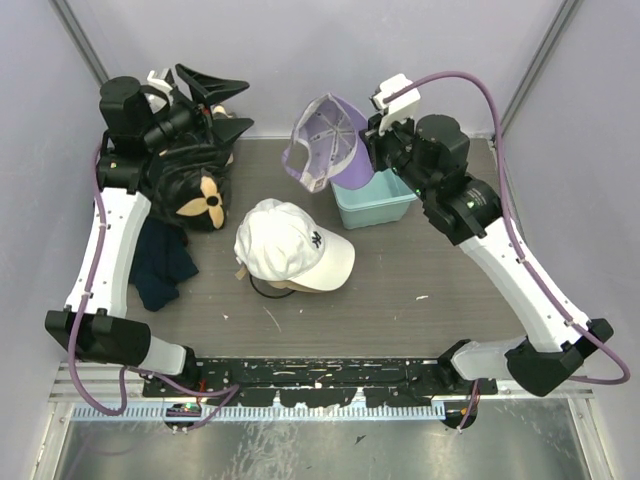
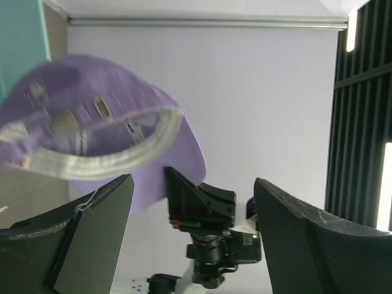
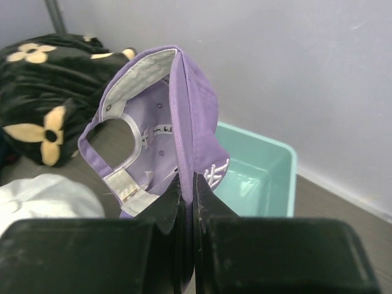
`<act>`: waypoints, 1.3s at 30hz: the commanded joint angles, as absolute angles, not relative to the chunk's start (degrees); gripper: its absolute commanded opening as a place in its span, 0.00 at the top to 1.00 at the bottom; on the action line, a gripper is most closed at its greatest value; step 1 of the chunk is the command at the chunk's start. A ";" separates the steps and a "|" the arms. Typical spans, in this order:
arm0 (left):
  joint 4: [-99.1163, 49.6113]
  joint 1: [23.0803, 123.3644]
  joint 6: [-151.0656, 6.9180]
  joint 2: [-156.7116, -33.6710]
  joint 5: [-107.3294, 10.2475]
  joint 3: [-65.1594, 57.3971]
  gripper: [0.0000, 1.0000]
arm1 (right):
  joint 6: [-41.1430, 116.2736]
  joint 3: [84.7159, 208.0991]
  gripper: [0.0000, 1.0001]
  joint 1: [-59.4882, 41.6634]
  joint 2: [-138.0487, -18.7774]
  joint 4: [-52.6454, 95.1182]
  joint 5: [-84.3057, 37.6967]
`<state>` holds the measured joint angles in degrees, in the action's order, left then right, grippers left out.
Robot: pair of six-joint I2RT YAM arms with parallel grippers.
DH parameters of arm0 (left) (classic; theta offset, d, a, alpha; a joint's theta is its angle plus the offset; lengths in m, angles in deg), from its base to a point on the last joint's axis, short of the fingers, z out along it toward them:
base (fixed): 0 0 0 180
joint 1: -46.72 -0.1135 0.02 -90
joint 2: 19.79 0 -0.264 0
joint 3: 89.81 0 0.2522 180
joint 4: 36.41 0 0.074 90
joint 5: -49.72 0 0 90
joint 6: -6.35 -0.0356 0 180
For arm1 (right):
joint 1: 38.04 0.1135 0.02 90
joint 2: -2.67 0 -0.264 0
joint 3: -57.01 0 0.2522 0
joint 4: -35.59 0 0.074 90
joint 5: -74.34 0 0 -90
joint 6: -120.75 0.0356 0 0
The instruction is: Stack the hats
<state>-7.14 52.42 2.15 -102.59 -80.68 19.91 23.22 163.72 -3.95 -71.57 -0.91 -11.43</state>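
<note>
My right gripper (image 1: 372, 140) (image 3: 187, 177) is shut on the front of the purple cap (image 1: 328, 142) (image 3: 184, 116) and holds it in the air beside the teal bin, its inside turned to the camera. The cap also shows in the left wrist view (image 2: 92, 128). The white cap (image 1: 292, 243) lies on the table, on top of a tan cap whose edge (image 1: 290, 287) peeks out below it. The white cap's edge shows in the right wrist view (image 3: 43, 196). The black cap is not visible. My left gripper (image 1: 215, 100) (image 2: 193, 236) is open and empty, raised at the back left.
A teal bin (image 1: 372, 200) (image 3: 263, 174) stands at the back, right of centre. Black fabric with tan flowers (image 1: 195, 190) (image 3: 43, 104) lies under the left arm. Dark navy clothing (image 1: 160, 265) lies at the left. Walls close in on three sides.
</note>
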 commanded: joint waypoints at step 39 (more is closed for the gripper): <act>-2.24 69.63 9.03 -105.22 -73.22 23.72 0.22 | -2.27 154.77 0.99 27.41 -65.00 19.81 19.23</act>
